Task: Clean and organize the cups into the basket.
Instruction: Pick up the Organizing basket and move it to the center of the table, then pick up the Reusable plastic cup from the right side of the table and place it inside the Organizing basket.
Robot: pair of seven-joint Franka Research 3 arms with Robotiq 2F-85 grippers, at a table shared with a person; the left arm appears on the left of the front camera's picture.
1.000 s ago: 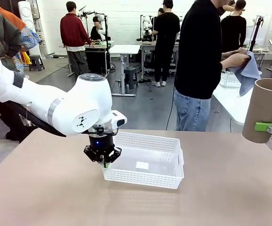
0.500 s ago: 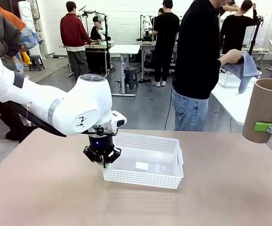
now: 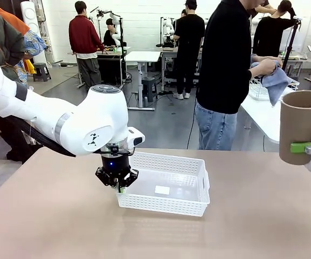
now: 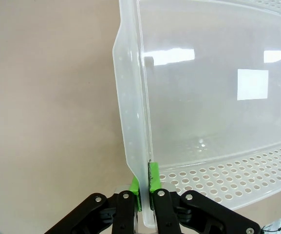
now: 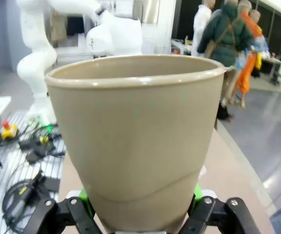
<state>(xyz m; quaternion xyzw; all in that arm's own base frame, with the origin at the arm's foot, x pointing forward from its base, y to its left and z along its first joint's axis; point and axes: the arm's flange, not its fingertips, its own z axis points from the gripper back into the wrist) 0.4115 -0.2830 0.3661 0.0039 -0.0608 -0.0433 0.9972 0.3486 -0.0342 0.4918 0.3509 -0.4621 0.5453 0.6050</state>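
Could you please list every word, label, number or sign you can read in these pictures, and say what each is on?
No readable text anywhere.
White sticker on the basket floor: looks blank.
Black emblem on the left arm: a symbol, no letters.

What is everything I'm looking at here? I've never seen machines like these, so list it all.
table: one, taupe-brown, under the basket.
basket: one, white lattice plastic, mid-table, holding nothing but a white label.
cup: one, taupe-brown, mouth up, in the air at the table's right edge.
cloth: one, blue-grey, beyond the table, held by the person.
person: one, black top and jeans, standing at the far side.
left pincer: one, black with green pads, shut on the basket's left wall.
right pincer: one, black with green pads, clamped on the cup's lower part.
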